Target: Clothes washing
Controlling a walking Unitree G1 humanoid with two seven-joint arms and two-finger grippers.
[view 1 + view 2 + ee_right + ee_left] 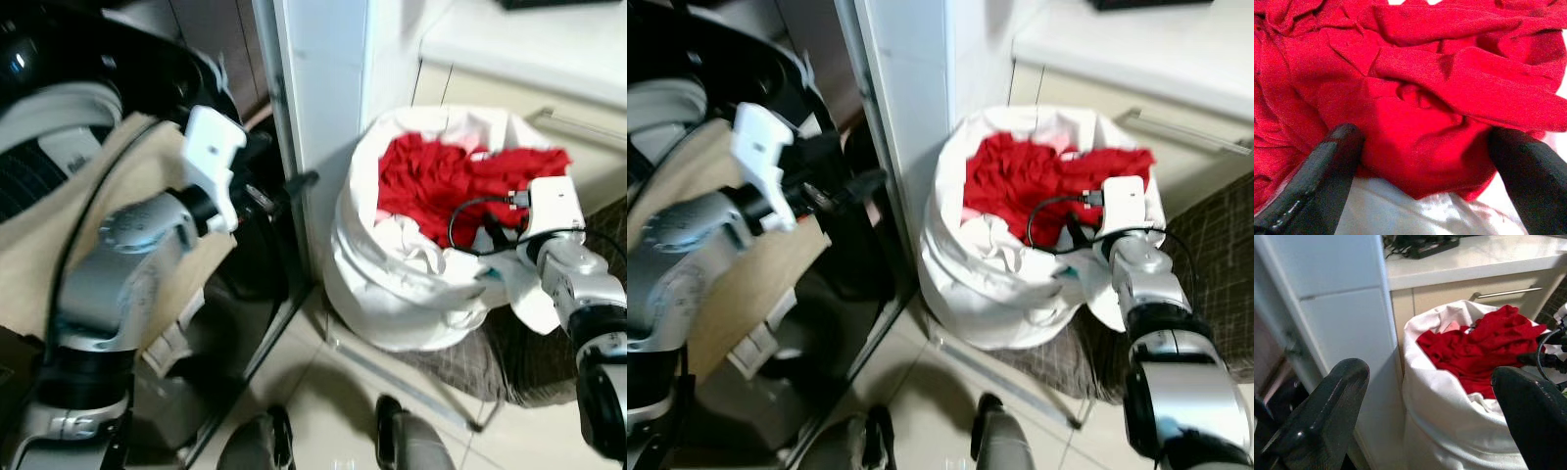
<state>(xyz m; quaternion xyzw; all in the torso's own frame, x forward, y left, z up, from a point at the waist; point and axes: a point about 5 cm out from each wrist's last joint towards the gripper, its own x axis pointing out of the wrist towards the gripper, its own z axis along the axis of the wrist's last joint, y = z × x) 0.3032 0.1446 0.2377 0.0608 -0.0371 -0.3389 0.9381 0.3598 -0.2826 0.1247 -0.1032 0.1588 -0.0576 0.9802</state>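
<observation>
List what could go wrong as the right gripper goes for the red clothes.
The right gripper is open over a fold of the red garment; it may pinch the white laundry bag lining underneath as well. The bag is soft and slumped, so pulling could tip it. The gripper's black cable might snag on cloth.

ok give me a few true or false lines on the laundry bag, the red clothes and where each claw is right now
1. The red clothes lie in a white laundry bag. True.
2. The right claw is open, its fingers either side of a red fold. True.
3. The left claw is shut on red cloth. False: it is open and holds nothing, off to the bag's side.
4. The bag stands on a countertop. False: it stands on a brown cushioned chair beside a white panel.
</observation>
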